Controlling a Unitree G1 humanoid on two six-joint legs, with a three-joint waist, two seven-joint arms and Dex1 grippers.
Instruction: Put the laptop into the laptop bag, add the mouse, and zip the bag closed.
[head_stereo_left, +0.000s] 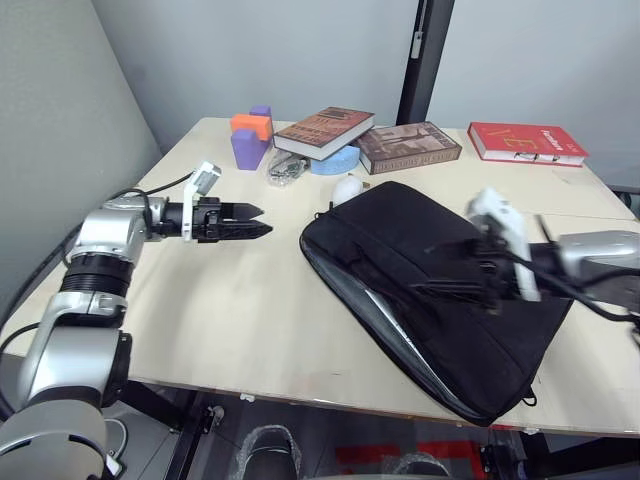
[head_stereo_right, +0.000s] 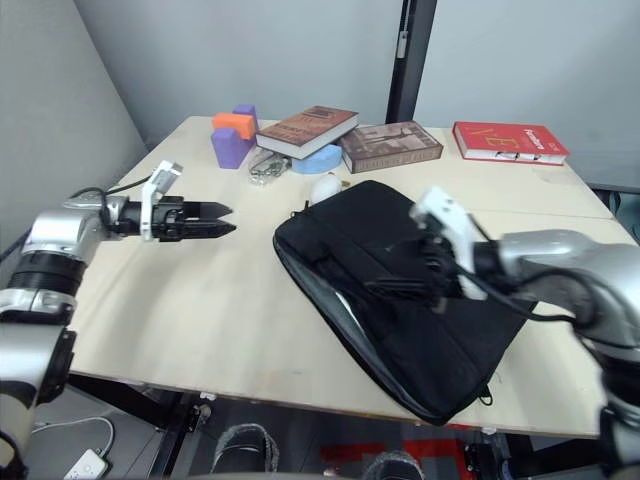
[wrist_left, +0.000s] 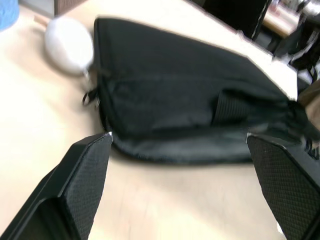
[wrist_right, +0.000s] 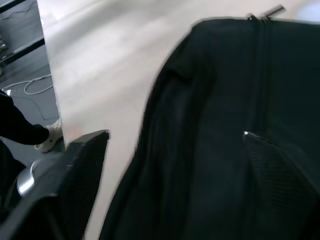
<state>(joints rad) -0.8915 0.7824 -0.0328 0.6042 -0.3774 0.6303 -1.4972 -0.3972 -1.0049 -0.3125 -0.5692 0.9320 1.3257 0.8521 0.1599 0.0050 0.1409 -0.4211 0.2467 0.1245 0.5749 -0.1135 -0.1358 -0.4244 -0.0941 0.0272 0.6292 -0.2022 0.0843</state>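
Silver laptop (head_stereo_left: 385, 312) is mostly hidden inside the flat black fabric laptop bag (head_stereo_left: 420, 270); only an edge sliver shows at the open zip side. Right gripper (head_stereo_left: 455, 285) is motion-blurred over the bag (finger gap unreadable against black fabric).

No text legible anywhere, faint gold lettering on the red hardcover book (head_stereo_left: 526, 142) too small to read, cover print on the two brown-covered books (head_stereo_left: 323, 131) likewise unreadable, black fabric laptop bag (head_stereo_left: 430, 290) showing no readable label
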